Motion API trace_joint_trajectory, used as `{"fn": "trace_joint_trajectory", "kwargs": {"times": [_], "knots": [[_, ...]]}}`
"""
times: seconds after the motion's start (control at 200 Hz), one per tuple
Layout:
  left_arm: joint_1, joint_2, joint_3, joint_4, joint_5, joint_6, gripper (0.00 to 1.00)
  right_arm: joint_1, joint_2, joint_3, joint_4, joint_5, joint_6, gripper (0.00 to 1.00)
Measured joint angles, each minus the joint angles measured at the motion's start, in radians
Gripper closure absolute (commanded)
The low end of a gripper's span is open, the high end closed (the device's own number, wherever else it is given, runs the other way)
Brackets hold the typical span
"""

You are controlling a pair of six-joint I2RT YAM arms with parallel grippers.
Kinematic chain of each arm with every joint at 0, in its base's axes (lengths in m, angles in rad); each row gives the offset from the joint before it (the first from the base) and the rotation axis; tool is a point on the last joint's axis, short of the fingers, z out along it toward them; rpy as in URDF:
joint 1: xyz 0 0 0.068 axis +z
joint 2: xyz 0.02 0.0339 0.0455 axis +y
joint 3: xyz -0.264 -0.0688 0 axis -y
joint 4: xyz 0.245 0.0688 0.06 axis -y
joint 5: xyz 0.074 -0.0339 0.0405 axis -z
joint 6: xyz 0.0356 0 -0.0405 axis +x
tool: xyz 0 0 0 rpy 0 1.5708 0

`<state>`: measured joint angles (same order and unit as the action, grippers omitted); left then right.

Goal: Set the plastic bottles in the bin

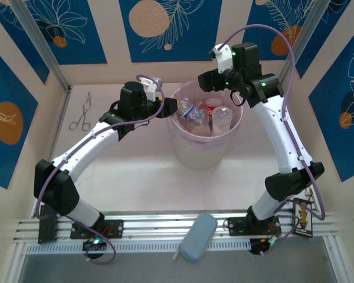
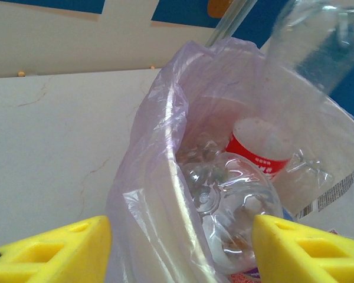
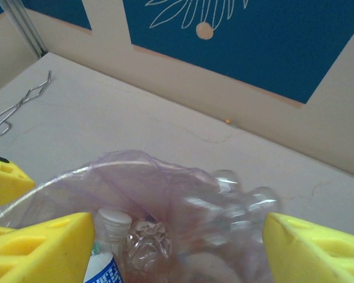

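Observation:
The bin (image 1: 203, 150) is a big translucent lilac bucket lined with a thin bag, standing mid-table and holding several plastic bottles (image 1: 207, 115). My left gripper (image 1: 170, 108) is open at its left rim. The rim (image 2: 165, 194) and a clear bottle (image 2: 236, 200) lie between its yellow fingers (image 2: 53, 253), and a red-labelled bottle (image 2: 261, 150) sits behind. My right gripper (image 1: 209, 81) hangs open over the far rim. A blurred clear bottle (image 3: 248, 203) shows between its fingers (image 3: 318, 250), touching neither. A white-capped bottle (image 3: 114, 227) stands inside the bin.
Metal forceps (image 1: 81, 115) lie on the table at the far left, also in the right wrist view (image 3: 17, 106). A grey-blue pouch (image 1: 197, 237) rests on the rail at the near edge. Blue patterned walls close in the table on three sides.

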<state>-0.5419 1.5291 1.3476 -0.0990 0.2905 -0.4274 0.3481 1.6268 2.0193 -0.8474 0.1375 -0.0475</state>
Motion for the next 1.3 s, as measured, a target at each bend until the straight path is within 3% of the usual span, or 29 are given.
{"fn": "trace_joint_trajectory", "kwargs": {"times": [0.155,0.285,0.34,0.54,0.86,1.08,1.301], "knots": [[0.000,0.000,0.002,-0.004,-0.004,0.000,0.36,-0.028,0.014,0.007,-0.030,-0.014,0.008,0.31],[0.000,0.000,0.002,-0.006,-0.005,0.000,0.36,-0.051,0.066,0.033,-0.035,-0.026,0.027,0.50],[0.000,0.000,0.002,-0.006,-0.005,0.000,0.36,-0.060,0.090,0.051,-0.035,-0.035,0.040,0.52],[0.000,0.000,0.002,-0.006,-0.005,0.000,0.36,-0.072,0.110,0.051,-0.022,-0.051,0.048,0.55],[0.000,0.000,0.002,-0.006,-0.006,0.000,0.36,-0.033,0.032,-0.099,0.101,-0.068,0.037,0.56],[0.000,0.000,0.002,-0.006,-0.005,-0.001,0.36,0.002,0.000,-0.098,0.080,-0.117,0.037,0.55],[0.000,0.000,0.002,-0.006,-0.005,-0.009,0.36,0.076,-0.001,-0.024,0.000,-0.139,0.032,0.48]]}}
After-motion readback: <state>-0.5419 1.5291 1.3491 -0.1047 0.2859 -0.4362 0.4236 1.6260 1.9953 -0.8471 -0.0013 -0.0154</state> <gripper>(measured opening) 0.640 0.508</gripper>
